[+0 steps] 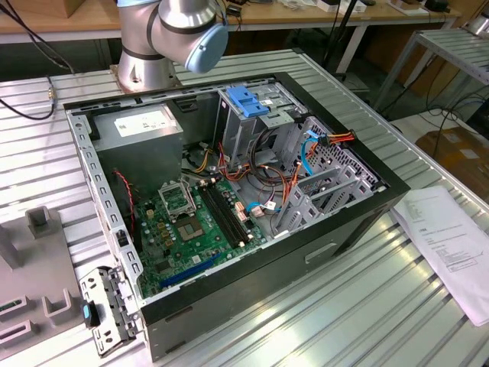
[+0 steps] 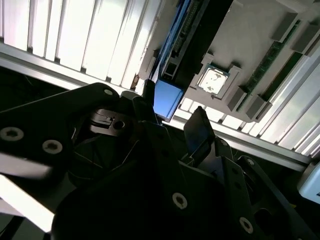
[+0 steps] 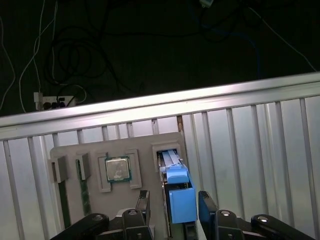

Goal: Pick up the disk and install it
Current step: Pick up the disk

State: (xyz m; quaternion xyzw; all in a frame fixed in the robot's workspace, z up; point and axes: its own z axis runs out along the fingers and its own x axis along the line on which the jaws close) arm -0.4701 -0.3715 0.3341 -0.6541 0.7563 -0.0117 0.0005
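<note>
You are at the grasping step, and the disk [image 3: 182, 205] has not yet been lifted. It stands on its edge in a narrow slot along one side of the grey holder [image 3: 145, 145], with its blue end piece uppermost. The gripper [image 3: 174, 196] is spread open right above that slot, one finger on each side of the blue end. In the first wrist view neither finger appears to touch it.

To do this well, centre yourself on the slot before you close. The gap looks wider at the finger over the holder's middle than at the finger near the holder's outer edge. If you close like that, you will probably push the disk sideways against the slot wall. Line the fingers up square with the long side of the slot so that the pads meet the flat faces evenly. A skewed grip would likely make the disk bind in the holder. Come low enough to grip more than the plastic tip, which may flex or slip.

The second wrist view shows the blue end [image 2: 166, 97] between the two dark fingers. The chip [image 3: 117, 168] sits in its pocket nearer the holder's middle, well away from your fingers.
</note>
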